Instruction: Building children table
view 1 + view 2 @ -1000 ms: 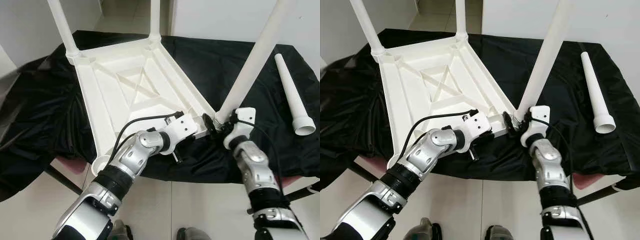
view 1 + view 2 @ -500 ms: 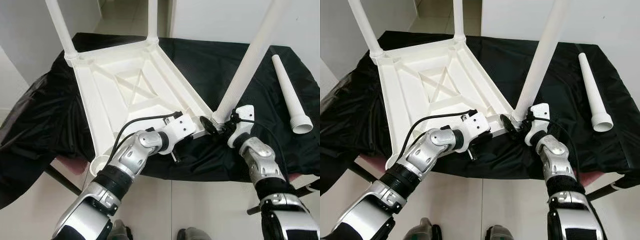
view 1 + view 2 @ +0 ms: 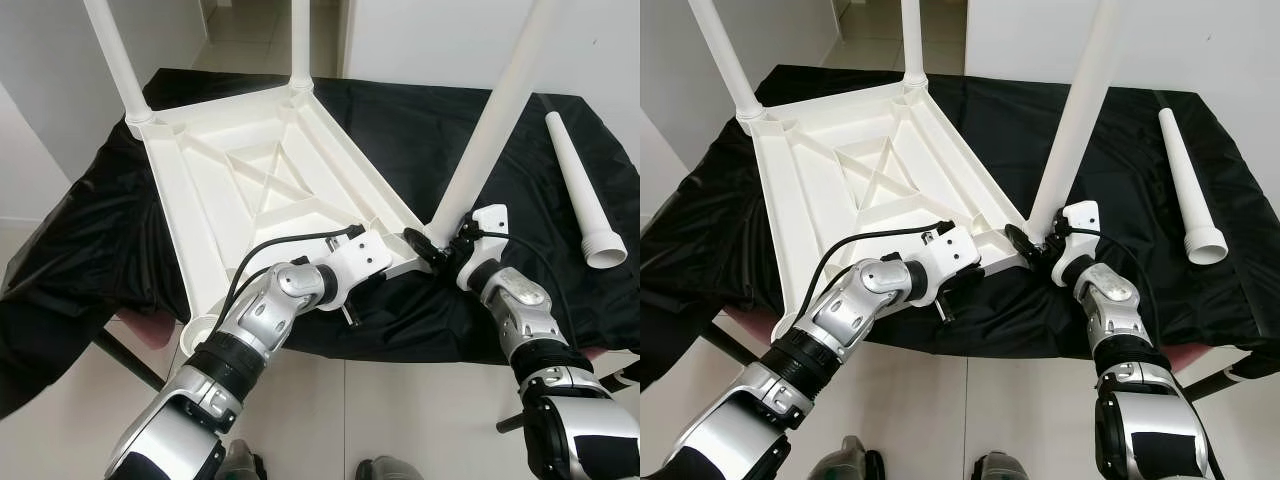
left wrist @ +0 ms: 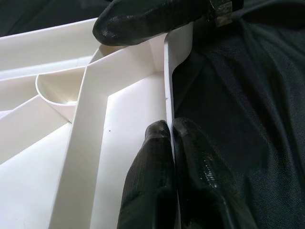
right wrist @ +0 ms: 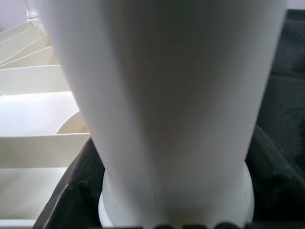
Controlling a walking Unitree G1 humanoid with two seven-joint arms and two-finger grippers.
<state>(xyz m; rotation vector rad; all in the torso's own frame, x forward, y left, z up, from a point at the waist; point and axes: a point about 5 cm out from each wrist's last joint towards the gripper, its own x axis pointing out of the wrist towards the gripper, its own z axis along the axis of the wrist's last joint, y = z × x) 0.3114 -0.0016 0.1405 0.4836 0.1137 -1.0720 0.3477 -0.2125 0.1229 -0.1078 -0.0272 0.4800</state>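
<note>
Left gripper point(image 4: 170, 143) clamped on tabletop point(image 3: 250, 180) rim for bracing, right gripper point(image 3: 447, 250) grasping leg point(image 3: 490, 120) base for seating.

The right gripper point(image 3: 437, 252) has apparently tilted the table leg point(image 3: 492, 118) more upright.

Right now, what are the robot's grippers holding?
The left gripper pinches the upturned table's rim. The right gripper clasps a white leg at its base.

Head stereo pair looks down; wrist cameras very close, probably same corner.
</note>
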